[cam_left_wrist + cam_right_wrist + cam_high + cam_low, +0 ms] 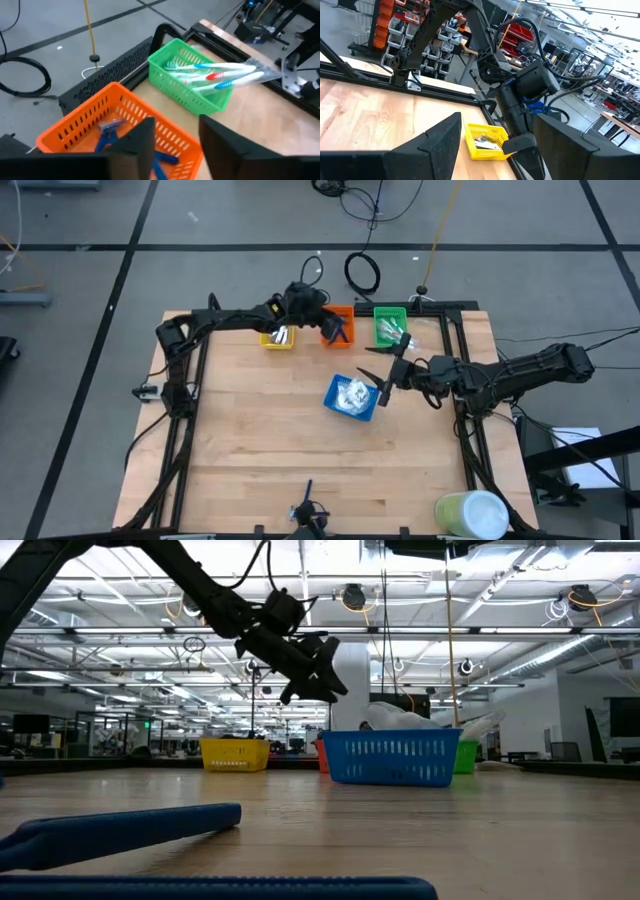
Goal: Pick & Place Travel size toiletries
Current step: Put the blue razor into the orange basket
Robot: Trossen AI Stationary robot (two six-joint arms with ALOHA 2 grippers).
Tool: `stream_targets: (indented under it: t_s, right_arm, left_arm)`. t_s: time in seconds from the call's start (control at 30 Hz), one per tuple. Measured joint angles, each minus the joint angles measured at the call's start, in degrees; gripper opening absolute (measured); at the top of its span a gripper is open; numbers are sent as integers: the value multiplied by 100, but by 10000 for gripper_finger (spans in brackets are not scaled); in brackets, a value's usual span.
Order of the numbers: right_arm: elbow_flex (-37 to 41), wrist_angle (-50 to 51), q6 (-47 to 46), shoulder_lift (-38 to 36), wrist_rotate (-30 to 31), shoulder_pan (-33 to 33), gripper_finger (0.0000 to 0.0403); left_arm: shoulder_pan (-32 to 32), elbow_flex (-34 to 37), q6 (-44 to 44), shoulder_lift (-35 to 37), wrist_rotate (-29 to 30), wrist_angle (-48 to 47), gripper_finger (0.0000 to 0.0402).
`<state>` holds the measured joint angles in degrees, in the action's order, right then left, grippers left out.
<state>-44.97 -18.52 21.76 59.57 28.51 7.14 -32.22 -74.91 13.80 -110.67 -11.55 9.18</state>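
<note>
Both pincers parted — left (335, 330) (far edge), right (388, 372)

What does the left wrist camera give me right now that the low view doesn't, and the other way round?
Only the left wrist view: inside the orange tray, dark blue razors; in the green tray, wrapped toothbrushes sticking out over its rim.

Only the low view: the yellow tray, the blue tray heaped with pale packets, and the left gripper hanging in the air above the far trays.

Both: the orange and green trays, though in the low view they are mostly hidden behind the blue one.
</note>
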Motion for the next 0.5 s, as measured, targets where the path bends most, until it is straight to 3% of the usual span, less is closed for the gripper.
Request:
stream_targets:
  t_s: [0.17,0.23,0.37,0.5]
  right_arm:
    - [0,44,-99,0,-2,0,238]
    - [0,111,-160,0,-2,0,238]
    - [0,420,-184,3,-27,27,238]
    - [0,568,-386,44,-123,91,238]
  left_arm:
    - [14,2,-324,-17,-25,-97,218]
    - [43,2,-763,107,-322,-424,239]
    - [321,9,-1891,778,-701,-2000,255]
    - [1171,4,-2803,1665,-724,-4164,255]
